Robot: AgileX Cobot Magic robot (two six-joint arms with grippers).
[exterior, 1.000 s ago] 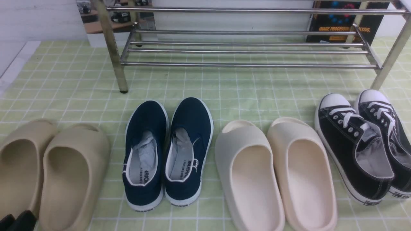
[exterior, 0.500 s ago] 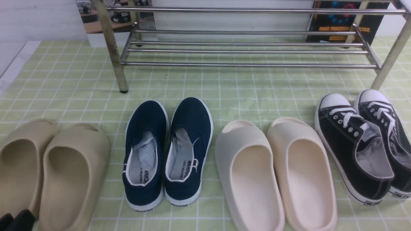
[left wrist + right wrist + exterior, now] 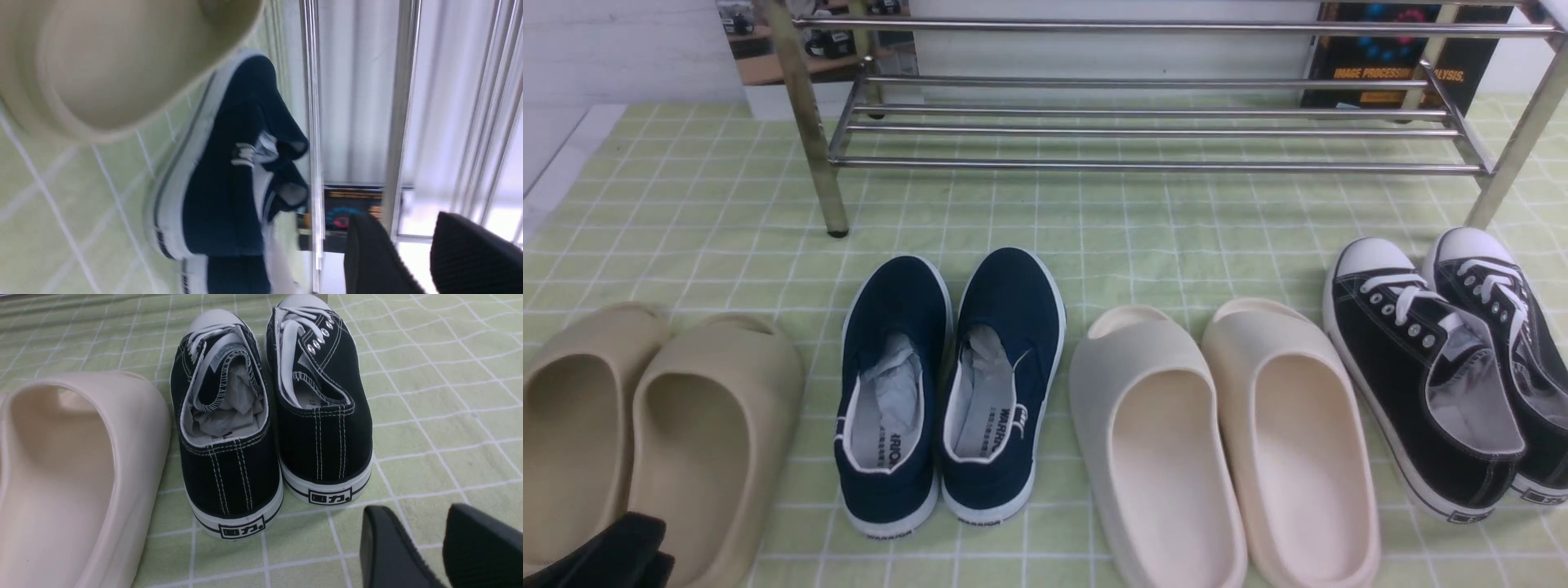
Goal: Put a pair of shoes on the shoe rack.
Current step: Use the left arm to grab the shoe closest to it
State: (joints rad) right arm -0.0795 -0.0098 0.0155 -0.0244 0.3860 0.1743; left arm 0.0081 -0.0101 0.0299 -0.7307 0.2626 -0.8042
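Observation:
Two navy slip-on shoes with white soles, one on the left (image 3: 892, 392) and one on the right (image 3: 1003, 380), stand side by side on the green checked cloth, toes toward the shoe rack (image 3: 1152, 165). The near one also shows in the left wrist view (image 3: 229, 171). My left gripper (image 3: 613, 559) is at the bottom left corner, over the tan slides and left of the navy pair; in the left wrist view (image 3: 408, 245) it is open and empty. My right gripper (image 3: 412, 535) is open and empty, behind the black sneakers' heels; it is out of the front view.
Tan slides (image 3: 645, 425) lie at the left. Cream slides (image 3: 1225, 441) lie right of the navy pair. Black lace-up sneakers (image 3: 1445, 367) are at the far right, also in the right wrist view (image 3: 269, 416). The rack's left leg (image 3: 809, 122) stands beyond the navy shoes.
My left gripper has come further into the front view at the bottom left, up and to the right. The shoes have not moved.

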